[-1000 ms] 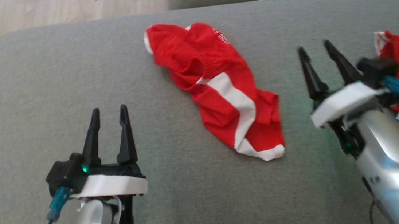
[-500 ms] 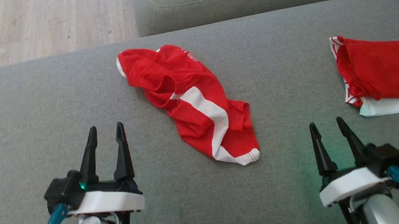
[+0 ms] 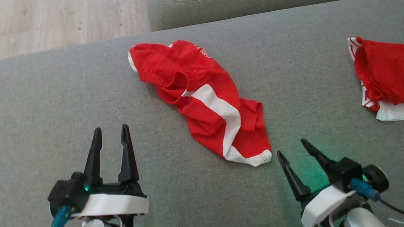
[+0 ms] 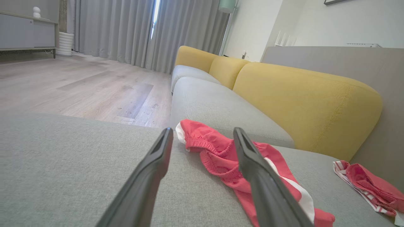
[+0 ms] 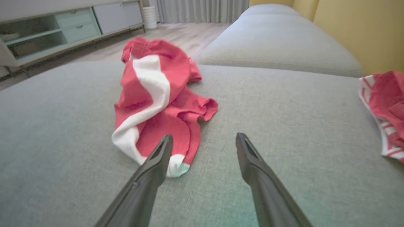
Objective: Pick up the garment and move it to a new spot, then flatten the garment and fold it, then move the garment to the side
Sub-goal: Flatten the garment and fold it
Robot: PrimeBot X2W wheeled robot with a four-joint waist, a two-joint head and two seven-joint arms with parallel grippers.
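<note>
garment (image 3: 208,98): red shorts, crumpled mid-seat on grey sofa (image 3: 38,107), unheld | left gripper (image 3: 111,128), right gripper (image 3: 291,146): jaws apart, empty, near front edge | progress: nothing lifted yet; moving, flattening, folding remain | right edge: second cloth (image 3: 394,72), possibly folded

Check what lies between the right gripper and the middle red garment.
Nothing but bare grey cushion: the head view shows a short strip of it between the right gripper and the garment, nearest its white hem.
</note>
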